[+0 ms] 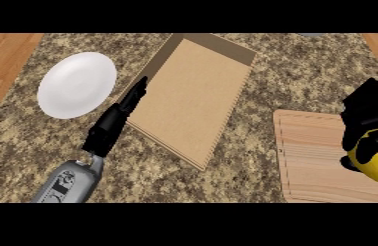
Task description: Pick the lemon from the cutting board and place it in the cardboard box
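Right hand (362,117), right edge of frame: curled round lemon (365,157), both partly cut off, over cutting board (317,165). Left hand (118,117), centre-left: fingers straight, touching cardboard box (193,95) edge.

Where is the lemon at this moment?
In the head view the lemon is at the far right edge, above the cutting board, with the right hand curled around it.

Open counter (258,110) between box (193,97), board (314,160)
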`<state>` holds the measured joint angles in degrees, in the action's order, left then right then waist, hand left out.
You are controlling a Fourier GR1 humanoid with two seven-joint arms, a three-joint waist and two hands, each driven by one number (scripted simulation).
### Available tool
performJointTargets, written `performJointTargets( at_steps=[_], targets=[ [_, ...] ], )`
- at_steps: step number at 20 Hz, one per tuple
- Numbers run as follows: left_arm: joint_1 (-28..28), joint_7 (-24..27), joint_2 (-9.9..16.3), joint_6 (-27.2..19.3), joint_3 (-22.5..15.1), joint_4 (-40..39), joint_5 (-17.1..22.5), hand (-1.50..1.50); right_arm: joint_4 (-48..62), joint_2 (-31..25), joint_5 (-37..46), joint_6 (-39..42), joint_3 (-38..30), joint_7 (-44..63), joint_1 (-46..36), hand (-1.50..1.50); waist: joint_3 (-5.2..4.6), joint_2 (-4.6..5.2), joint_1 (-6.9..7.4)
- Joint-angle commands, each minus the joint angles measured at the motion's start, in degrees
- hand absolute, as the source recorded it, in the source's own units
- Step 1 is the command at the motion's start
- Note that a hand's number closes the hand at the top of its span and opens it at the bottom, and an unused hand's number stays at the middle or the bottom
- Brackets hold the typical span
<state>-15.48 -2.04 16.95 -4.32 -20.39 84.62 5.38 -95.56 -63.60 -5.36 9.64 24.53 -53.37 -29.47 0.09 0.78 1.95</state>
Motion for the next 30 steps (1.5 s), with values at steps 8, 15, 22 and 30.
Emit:
performJointTargets(
  at_steps=[8, 15, 22, 30],
  targets=[
    [-1.4, -0.7, -1.9, 2.1, 2.0, -1.3, -0.4, 0.00, 22.1, 10.1, -2.5, 16.7, -3.9, 4.9, -22.9, 1.50, -0.16, -0.36, -0.14],
    [-0.8, -4.0, 1.2, 4.6, 5.3, 3.3, 0.9, 0.00, 27.1, 19.4, -1.5, 19.6, -1.9, 14.0, -31.0, 1.50, -0.15, -0.59, -0.10],
    [2.7, -4.1, -0.6, 4.5, 4.1, 5.4, -1.7, 0.00, 33.0, 32.2, 10.5, 9.3, -0.3, 16.3, -33.0, 1.50, -0.12, -0.62, -0.48],
    [0.2, -0.2, -2.7, 5.7, 7.1, -1.4, -2.5, 0.00, 40.5, 42.0, 21.8, 2.7, 1.0, 13.4, -34.8, 1.50, -0.13, -0.49, -1.08]
  ],
)
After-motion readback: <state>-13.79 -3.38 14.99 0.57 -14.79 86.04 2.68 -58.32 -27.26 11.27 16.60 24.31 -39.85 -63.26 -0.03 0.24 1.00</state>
